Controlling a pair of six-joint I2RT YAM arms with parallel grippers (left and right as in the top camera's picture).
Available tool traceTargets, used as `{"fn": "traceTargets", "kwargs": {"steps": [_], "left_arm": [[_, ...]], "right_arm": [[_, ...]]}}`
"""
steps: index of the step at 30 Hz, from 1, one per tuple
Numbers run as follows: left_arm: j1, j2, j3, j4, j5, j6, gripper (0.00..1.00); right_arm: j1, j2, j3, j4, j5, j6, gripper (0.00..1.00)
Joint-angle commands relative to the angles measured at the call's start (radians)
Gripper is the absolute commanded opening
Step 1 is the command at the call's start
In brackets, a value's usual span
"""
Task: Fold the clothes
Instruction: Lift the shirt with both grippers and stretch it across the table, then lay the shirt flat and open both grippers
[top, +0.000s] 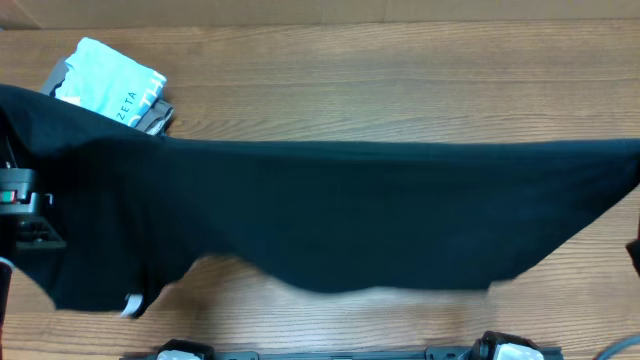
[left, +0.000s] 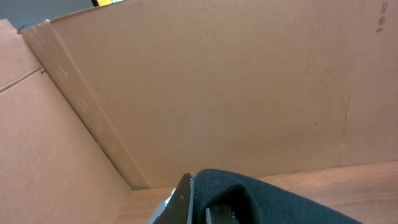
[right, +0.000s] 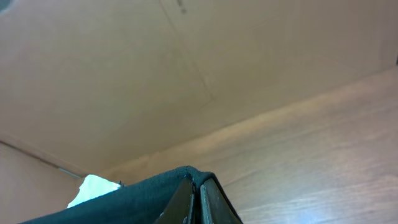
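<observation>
While one black T-shirt (top: 330, 210) spans the overhead frame from the left edge to the right edge, two grippers hold it. The left gripper (left: 196, 190), at far left, has its fingers closed tight on the fabric. One stack sits at upper left, a light blue garment (top: 110, 80) on grey garments (top: 158, 118), and the shirt's top edge crosses the stack's lower corner in this view. Bare table (top: 400, 90) lies open above the shirt's straight top edge, up to the cardboard wall (left: 217, 93), and below its sagging hem. At far right, the right gripper (right: 198, 186) is likewise clamped on a fold.
</observation>
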Motion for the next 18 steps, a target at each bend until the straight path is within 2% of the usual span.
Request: {"fn": "traceTargets", "kwargs": {"steps": [1, 4, 10, 18], "left_arm": [[0.0, 0.069, -0.015, -0.003, 0.003, 0.015, 0.04], [0.0, 0.154, -0.039, -0.006, 0.097, 0.014, 0.04], [0.0, 0.417, -0.056, 0.015, 0.174, 0.015, 0.04], [-0.001, 0.85, -0.056, 0.171, 0.237, 0.018, 0.05]], "right_arm": [[-0.01, 0.065, -0.051, 0.004, 0.052, 0.014, 0.04], [-0.01, 0.129, -0.098, 0.004, 0.054, 0.013, 0.04], [-0.01, 0.347, -0.164, 0.025, 0.09, 0.013, 0.04], [-0.008, 0.741, -0.166, 0.231, 0.089, 0.013, 0.04]]}}
